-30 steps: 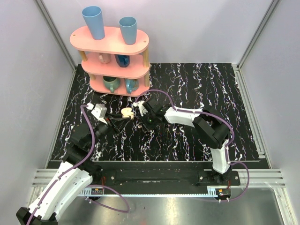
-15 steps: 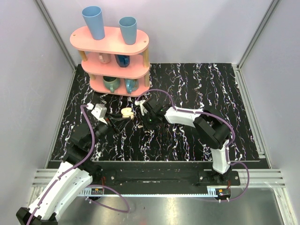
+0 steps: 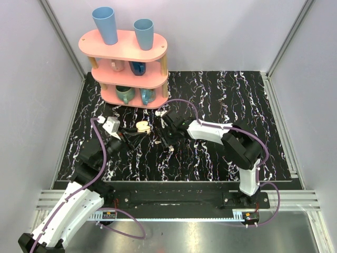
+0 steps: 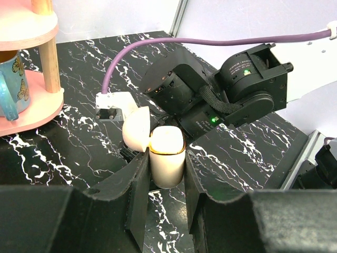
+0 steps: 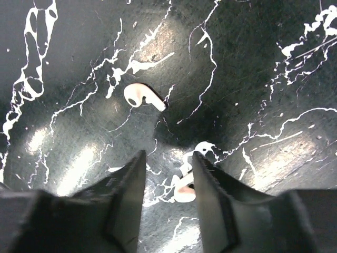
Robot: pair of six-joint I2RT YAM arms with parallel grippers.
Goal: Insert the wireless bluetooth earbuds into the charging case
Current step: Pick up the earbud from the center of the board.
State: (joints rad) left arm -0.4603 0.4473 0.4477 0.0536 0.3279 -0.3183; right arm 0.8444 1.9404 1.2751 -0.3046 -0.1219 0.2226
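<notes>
I am clenching my left gripper on the charging case, one finger pressing each side of its cream body. I am holding it upright with its mouth facing up. Its lid is hanging open to the left. In the overhead view the case is sitting left of the middle of the black marbled table, on the near side of the pink shelf, which is carrying cups.

My right gripper is pointing down at the table just to the right of the case, with its fingers parted and grasping nothing. One earbud is lying on the table in the gap between those fingers, close against the right-hand one; I cannot tell whether it is touching. The other earbud is lying on the table beyond the fingertips and a little to the left, apart from both fingers. Neither earbud is sitting in the case.
</notes>
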